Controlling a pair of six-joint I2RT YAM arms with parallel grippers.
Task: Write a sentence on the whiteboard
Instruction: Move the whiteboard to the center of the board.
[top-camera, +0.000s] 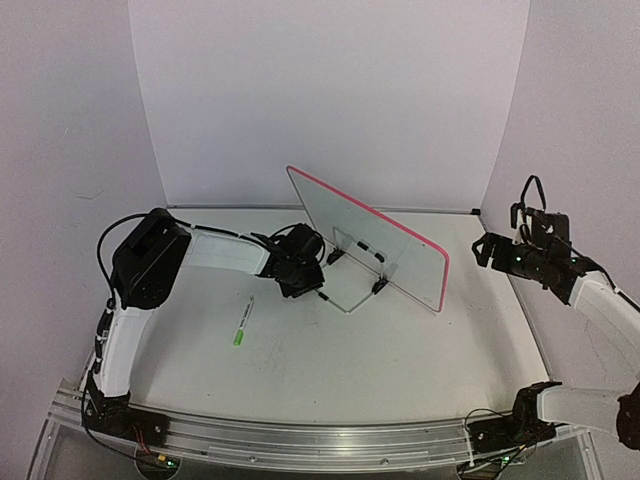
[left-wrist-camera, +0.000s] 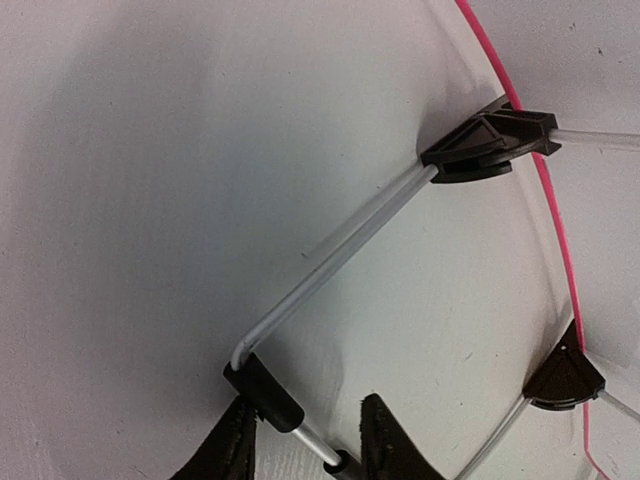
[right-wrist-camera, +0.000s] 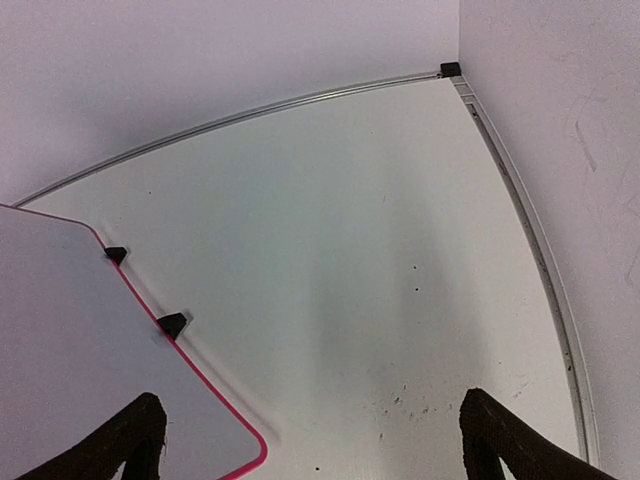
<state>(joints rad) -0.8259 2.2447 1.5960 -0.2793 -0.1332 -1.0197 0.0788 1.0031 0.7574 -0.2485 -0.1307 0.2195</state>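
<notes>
The whiteboard (top-camera: 385, 243), white with a pink-red rim, stands tilted on its wire stand (top-camera: 350, 300) mid-table. No sentence shows on the faces in view. My left gripper (top-camera: 312, 280) is at the stand's near corner. In the left wrist view its fingertips (left-wrist-camera: 232, 445) stand open around the stand's foot bar (left-wrist-camera: 300, 425), one near the black sleeve (left-wrist-camera: 262, 390), the other near the lower cap. My right gripper (top-camera: 487, 250) hangs raised at the right, jaws wide open (right-wrist-camera: 310, 425) and nothing between them, above the board's corner (right-wrist-camera: 225, 455).
A green marker (top-camera: 243, 324) lies on the table left of the board, near my left forearm. Black clips (left-wrist-camera: 490, 140) fasten the stand to the board's rim. White walls enclose the table at the back and sides, with a metal rail (right-wrist-camera: 530, 240) along the right edge.
</notes>
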